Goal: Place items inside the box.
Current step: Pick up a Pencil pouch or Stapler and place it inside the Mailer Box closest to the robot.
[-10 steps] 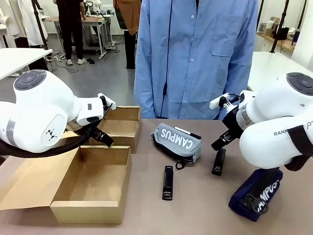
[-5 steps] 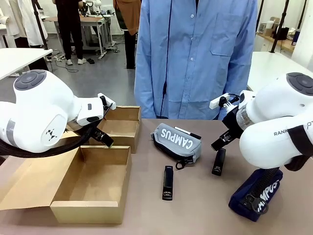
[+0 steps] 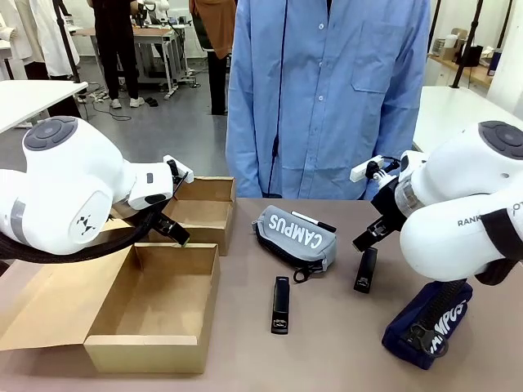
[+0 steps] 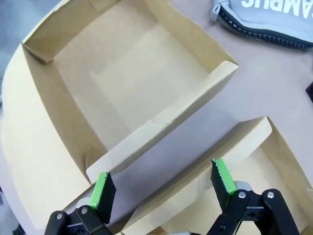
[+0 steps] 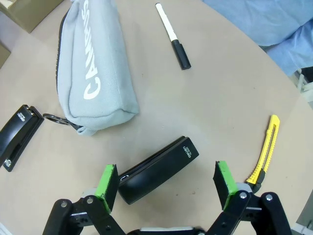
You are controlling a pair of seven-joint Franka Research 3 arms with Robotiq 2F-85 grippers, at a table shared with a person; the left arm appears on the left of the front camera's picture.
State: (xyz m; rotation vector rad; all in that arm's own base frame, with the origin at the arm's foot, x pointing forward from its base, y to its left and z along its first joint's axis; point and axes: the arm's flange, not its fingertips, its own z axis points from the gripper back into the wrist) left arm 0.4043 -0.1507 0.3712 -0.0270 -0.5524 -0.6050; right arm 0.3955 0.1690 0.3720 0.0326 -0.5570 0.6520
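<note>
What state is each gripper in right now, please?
Left gripper: open, empty, above the wall of a cardboard box.
Right gripper: open, empty, over a black stapler.

2 glossy white, bulbous arms. the left arm [image 3: 65,188] carries a grey disc cap [image 3: 51,132] at 12 o'clock and a thick black cable [image 3: 122,238] at 6 o'clock; the right arm [image 3: 458,204] shows dark "rank" lettering [image 3: 472,221]. the left gripper [image 4: 161,182] and right gripper [image 5: 165,180] are black with green pads [image 4: 221,175] and silver screws [image 4: 239,195]. the person [image 3: 327,98] wears a light blue buttoned shirt [image 3: 376,73]
</note>
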